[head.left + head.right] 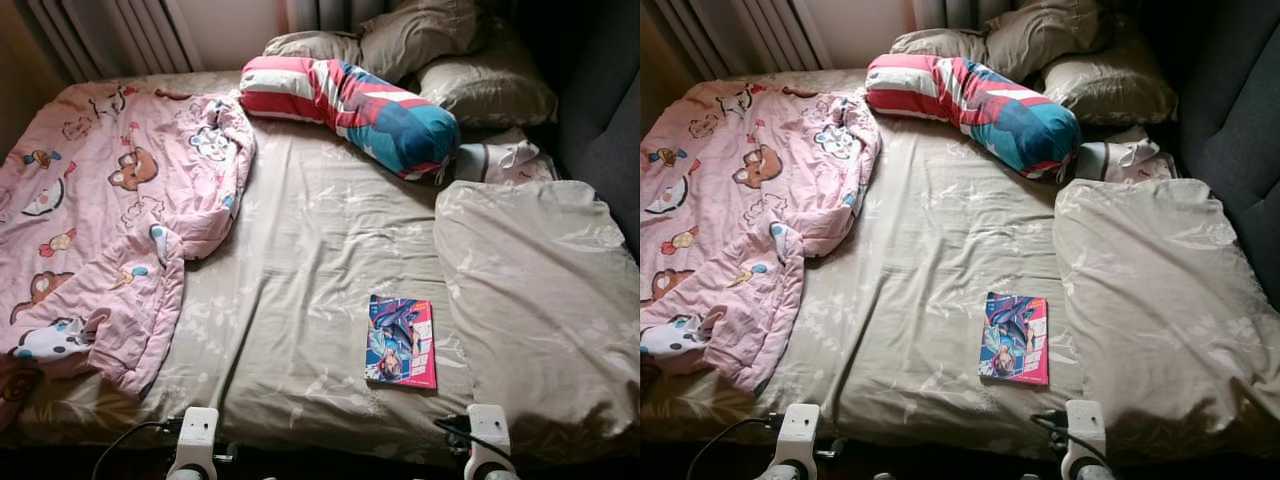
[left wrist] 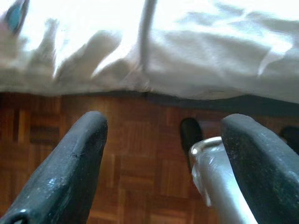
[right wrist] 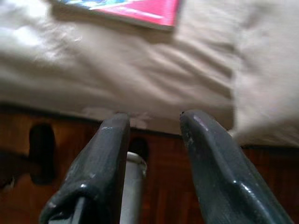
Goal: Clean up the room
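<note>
A bed with a beige sheet lies before the robot. A pink blanket with cartoon bears is crumpled over its left side. A striped bolster in red, white and blue lies across the head, with beige pillows behind it. A large beige pillow covers the right side. A book with a pink and blue cover lies flat on the sheet near the foot, just beside that pillow. The left gripper hangs low at the bed's foot over the parquet floor, its fingers spread apart and holding nothing. The right gripper hangs at the mattress edge, just short of the book, fingers likewise parted and empty.
</note>
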Motion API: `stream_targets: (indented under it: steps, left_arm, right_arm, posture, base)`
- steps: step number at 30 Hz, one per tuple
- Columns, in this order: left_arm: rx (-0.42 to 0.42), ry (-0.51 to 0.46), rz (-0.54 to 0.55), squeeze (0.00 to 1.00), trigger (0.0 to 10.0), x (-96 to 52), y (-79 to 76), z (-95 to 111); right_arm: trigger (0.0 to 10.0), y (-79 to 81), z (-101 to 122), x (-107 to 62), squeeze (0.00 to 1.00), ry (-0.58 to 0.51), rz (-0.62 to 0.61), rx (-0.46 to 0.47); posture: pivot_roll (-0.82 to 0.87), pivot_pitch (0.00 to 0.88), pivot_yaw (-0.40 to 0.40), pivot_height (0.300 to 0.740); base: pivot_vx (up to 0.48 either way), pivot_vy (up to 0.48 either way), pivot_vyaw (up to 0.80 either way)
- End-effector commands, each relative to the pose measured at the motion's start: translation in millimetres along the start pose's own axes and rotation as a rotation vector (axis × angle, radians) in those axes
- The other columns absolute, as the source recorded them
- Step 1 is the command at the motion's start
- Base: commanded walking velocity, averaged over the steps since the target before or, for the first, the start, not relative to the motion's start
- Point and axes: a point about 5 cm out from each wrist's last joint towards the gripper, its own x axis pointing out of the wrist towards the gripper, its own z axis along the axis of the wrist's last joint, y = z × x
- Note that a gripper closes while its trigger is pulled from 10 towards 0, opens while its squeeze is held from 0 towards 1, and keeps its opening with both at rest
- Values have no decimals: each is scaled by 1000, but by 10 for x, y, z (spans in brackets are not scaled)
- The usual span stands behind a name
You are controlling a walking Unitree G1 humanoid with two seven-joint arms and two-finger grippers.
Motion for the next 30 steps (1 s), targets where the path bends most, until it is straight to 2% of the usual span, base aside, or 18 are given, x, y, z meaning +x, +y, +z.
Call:
stream_targets:
  steps: [1,3,11,30]
  left_arm:
    - [-7,65,9,0,10000,-49,37,-175]
    - [-3,78,10,0,10000,-62,38,-214]
    - [4,94,5,0,10000,-75,33,-258]
    - [7,101,4,0,10000,-94,14,-307]
  right_arm:
    - [10000,40,-77,-15,0,30,4,-2]
    - [10000,24,-151,-35,0,62,-7,32]
    - [10000,4,-195,-49,0,78,-13,39]
    - [10000,11,-144,-33,0,59,-24,35]
  posture:
    - [-60,145,69,740]
    - [-65,145,72,740]
    - [-69,143,77,740]
    - [-66,146,77,740]
  base:
    - [0,266,794]
    - [0,266,0]
    - [0,266,0]
    - [0,359,0]
